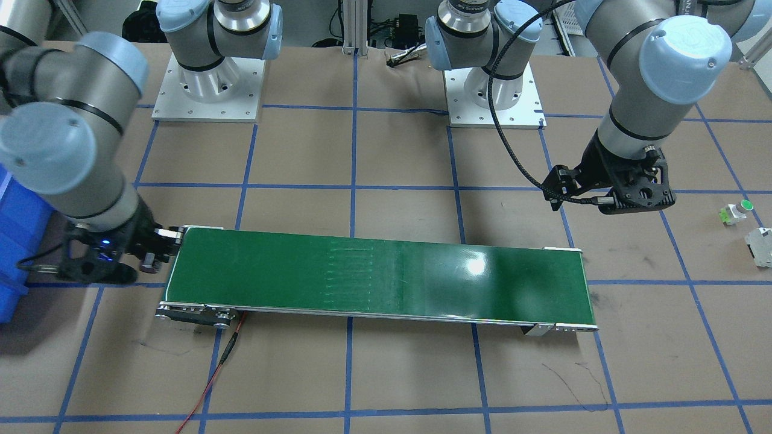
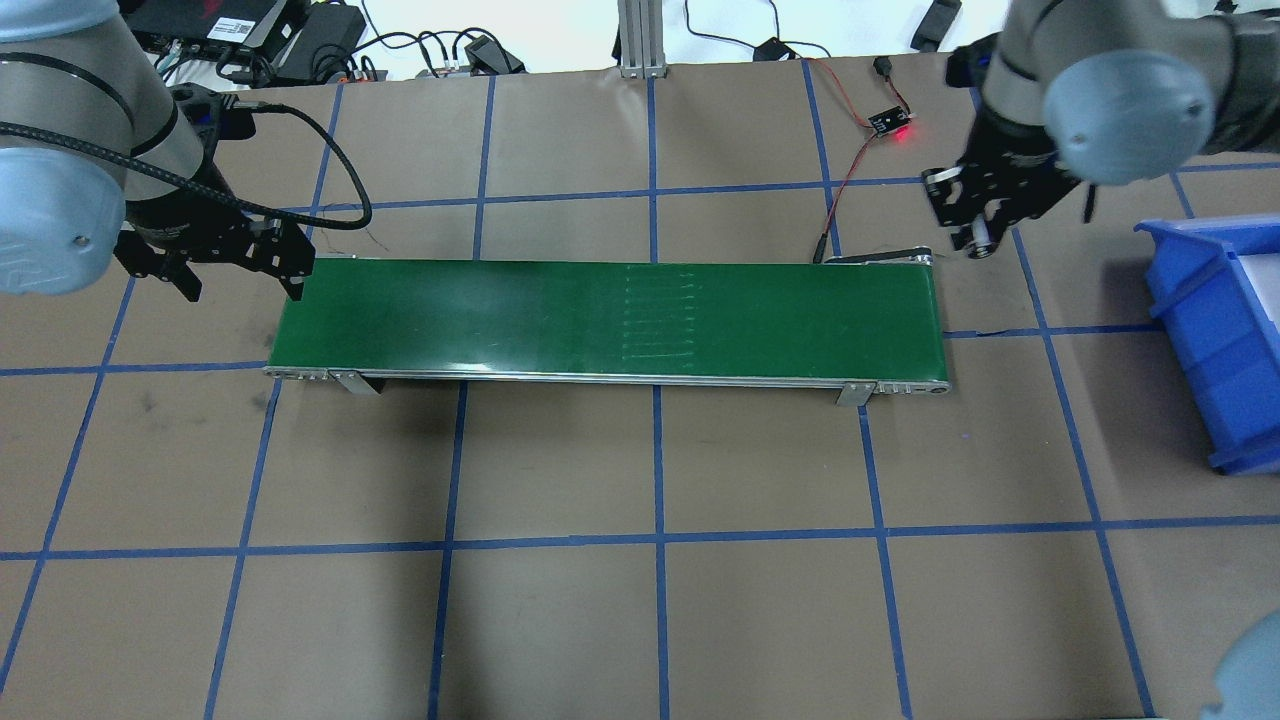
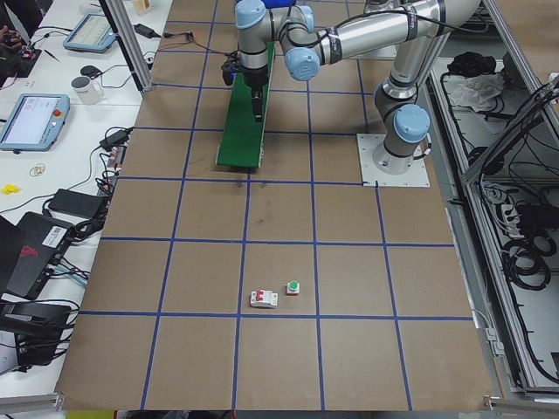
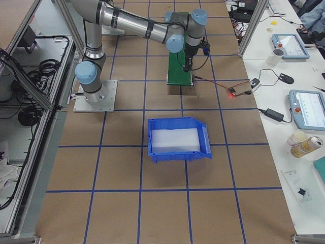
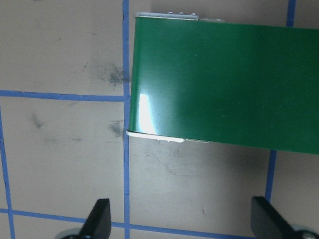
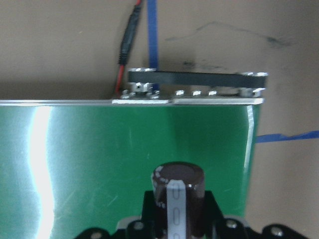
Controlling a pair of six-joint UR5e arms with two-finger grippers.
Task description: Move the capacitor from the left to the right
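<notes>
The capacitor (image 6: pixel 178 196), a dark brown cylinder with a silvery stripe, sits clamped in my right gripper (image 6: pixel 177 219). The gripper holds it just above the right end of the green conveyor belt (image 6: pixel 124 149). In the overhead view my right gripper (image 2: pixel 975 232) hangs at the belt's far right corner. In the front-facing view it (image 1: pixel 158 244) is at the belt's left end. My left gripper (image 2: pixel 243 288) is open and empty, past the belt's left end (image 5: pixel 209 74). Its fingertips (image 5: pixel 99 219) stand wide apart over bare table.
A blue bin (image 2: pixel 1220 330) stands on the table right of the belt. A white part with a green cap (image 1: pixel 737 211) and a white-grey block (image 1: pixel 760 246) lie far out on my left side. A sensor board with a red light (image 2: pixel 888 125) and its wires lie behind the belt's right end.
</notes>
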